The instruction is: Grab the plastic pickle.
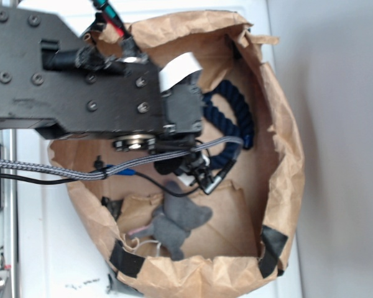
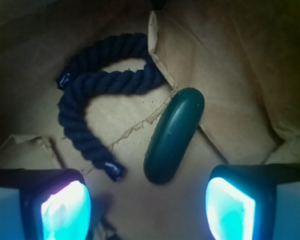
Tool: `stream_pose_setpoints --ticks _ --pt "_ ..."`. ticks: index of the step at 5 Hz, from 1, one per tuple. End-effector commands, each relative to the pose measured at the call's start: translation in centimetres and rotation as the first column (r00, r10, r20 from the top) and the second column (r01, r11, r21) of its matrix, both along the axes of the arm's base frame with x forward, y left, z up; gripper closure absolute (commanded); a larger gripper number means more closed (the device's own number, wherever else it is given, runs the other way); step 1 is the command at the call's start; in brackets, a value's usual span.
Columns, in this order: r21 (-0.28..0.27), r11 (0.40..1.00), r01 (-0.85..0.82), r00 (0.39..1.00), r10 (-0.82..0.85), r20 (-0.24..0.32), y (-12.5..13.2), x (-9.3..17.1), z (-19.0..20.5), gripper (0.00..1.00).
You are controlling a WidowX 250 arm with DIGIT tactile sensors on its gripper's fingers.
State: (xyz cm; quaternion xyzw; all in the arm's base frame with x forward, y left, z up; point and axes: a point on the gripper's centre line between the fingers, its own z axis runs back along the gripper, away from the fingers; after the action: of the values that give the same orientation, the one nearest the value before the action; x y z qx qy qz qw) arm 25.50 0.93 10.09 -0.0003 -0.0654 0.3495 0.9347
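We see plastic pickle [image 2: 173, 135] centre frame, just above gap of gripper [image 2: 147, 202], long axis near-vertical, tilted right; jaws wide, empty.

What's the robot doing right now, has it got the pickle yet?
Fingers open, holding nothing. Plastic pickle lies free on the paper, just ahead between them. Blue rope close on one side, not blocking.

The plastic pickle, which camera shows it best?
The wrist view: the plastic pickle lies whole and unobstructed on brown paper, beside the blue rope, ahead of the open gripper. In the exterior view the arm hides it entirely.
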Motion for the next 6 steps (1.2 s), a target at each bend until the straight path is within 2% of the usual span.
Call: stream_pose_setpoints --ticks 1,2,4,5,6 --pt "0.005 0.999 -0.053 0.998 0.052 0.046 2.9 0.7 1.0 0.0" --pt "0.009 0.994 -0.109 0.994 0.109 0.019 4.7 0.7 0.1 0.0" --pt "0.062 0.994 -0.09 0.995 0.088 0.039 4.8 0.4 -3.0 0.0" --pt "0.069 0.994 -0.081 0.995 0.077 0.061 4.1 0.5 -5.1 0.0" --pt "0.064 0.994 -0.086 0.992 0.079 0.096 3.6 0.9 -6.3 0.19"
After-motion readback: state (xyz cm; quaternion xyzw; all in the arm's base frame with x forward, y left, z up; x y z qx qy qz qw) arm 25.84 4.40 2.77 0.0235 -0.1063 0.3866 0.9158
